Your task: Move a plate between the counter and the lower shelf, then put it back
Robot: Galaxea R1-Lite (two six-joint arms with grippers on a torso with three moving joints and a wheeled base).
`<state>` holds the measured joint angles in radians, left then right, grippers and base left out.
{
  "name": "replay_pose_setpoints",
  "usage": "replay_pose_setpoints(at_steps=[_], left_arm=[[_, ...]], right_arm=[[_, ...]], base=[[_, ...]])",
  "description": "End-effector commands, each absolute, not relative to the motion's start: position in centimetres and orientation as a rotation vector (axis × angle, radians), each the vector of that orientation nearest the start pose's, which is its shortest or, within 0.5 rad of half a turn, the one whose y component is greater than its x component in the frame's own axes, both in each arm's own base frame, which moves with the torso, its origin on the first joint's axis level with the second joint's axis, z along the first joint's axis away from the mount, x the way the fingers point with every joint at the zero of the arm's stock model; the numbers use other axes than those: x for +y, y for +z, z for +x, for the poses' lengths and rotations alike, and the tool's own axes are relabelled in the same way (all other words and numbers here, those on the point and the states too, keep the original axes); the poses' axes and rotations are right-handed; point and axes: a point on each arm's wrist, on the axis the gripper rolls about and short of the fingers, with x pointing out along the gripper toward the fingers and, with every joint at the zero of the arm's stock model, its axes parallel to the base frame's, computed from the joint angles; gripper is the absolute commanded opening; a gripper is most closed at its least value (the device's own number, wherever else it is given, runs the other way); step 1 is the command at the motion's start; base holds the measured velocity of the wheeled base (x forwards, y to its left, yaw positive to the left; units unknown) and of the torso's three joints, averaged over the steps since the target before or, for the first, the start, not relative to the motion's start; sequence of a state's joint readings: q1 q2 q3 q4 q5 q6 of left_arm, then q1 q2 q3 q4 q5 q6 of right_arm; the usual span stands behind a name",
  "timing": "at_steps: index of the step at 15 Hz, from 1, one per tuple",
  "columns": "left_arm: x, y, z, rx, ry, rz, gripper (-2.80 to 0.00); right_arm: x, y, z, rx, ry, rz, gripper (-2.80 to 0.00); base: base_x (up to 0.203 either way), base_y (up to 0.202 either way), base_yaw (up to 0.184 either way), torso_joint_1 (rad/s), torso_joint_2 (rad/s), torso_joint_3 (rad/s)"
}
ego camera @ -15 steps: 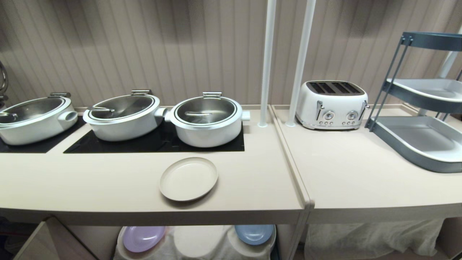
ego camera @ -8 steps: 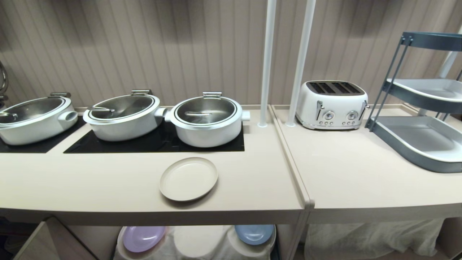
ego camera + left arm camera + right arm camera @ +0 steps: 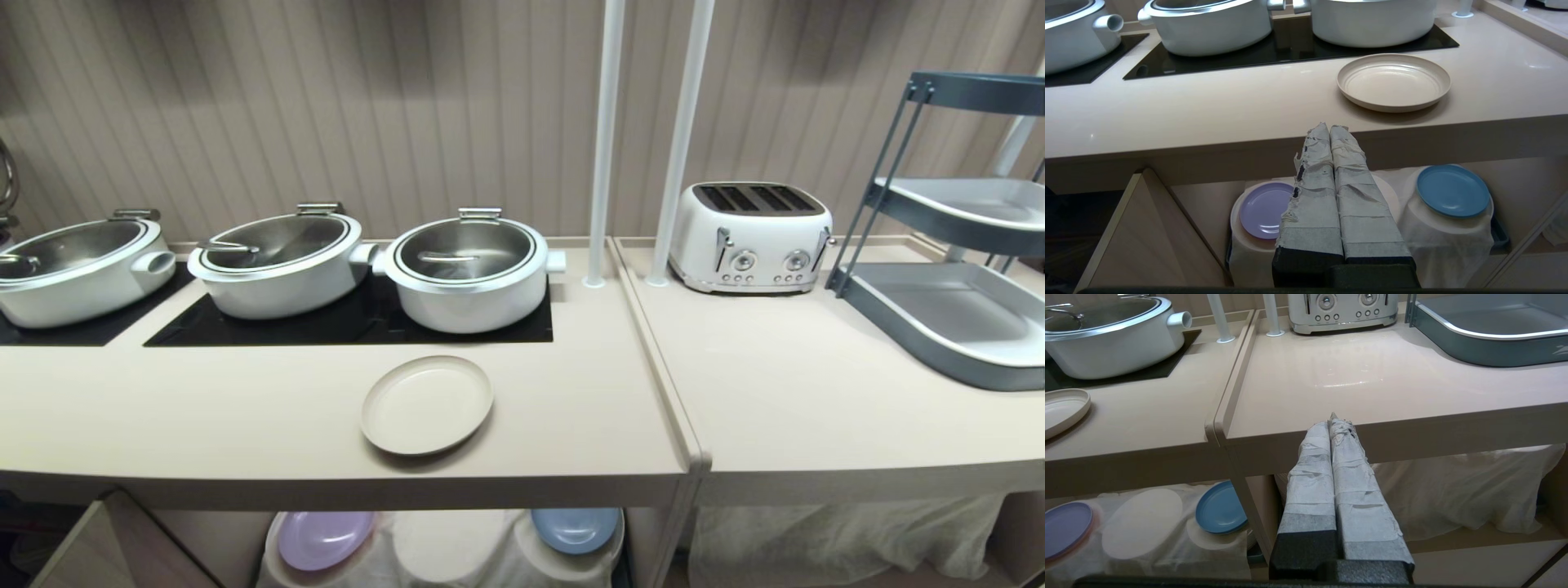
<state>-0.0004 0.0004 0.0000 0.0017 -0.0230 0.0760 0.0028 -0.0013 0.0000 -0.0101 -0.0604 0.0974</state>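
We are holding both grippers low in front of the counter [image 3: 245, 425], and neither one is touching anything. Our left gripper [image 3: 1329, 127] is squeezed tight, its two taped fingers [image 3: 1314, 196] pressed flat together with nothing between them; its tip is sitting just in front of the counter's thick front edge. Our right gripper [image 3: 1333, 418] is squeezed tight too, empty, its tip lining up with the front edge of the worktop with the white toaster [image 3: 749, 235]. The cream plate [image 3: 427, 404] is lying flat on the counter, near the front edge and just in front of the black cooktop [image 3: 343, 325], where white pots [image 3: 469, 269] are standing. Bare counter is lying open on both sides of the plate. Under the counter, the lower shelf [image 3: 1208, 204] is showing a white cloth [image 3: 1447, 241] over round humps. A lilac plate [image 3: 1263, 209] is sitting on one outer hump, a blue plate [image 3: 1452, 190] on the other, and the middle hump [image 3: 1142, 522] is bare.
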Motion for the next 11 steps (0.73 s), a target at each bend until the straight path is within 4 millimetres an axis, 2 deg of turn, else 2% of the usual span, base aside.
replay_pose_setpoints(at_steps=[1, 11], left_arm=[[-0.05, 7.54, -2.28, 0.001, -0.023, 0.077, -2.8], [-0.05, 7.52, -2.28, 0.002, -0.023, 0.077, -2.8]], right_arm=[[-0.14, 7.66, -2.28, -0.014, -0.058, 0.098, -2.8], [-0.15, 7.66, -2.28, -0.014, -0.059, 0.1, -2.8]], base=[[0.0, 0.0, 0.0, 0.0, 0.0, 0.0], [0.0, 0.0, 0.0, 0.0, 0.0, 0.0]])
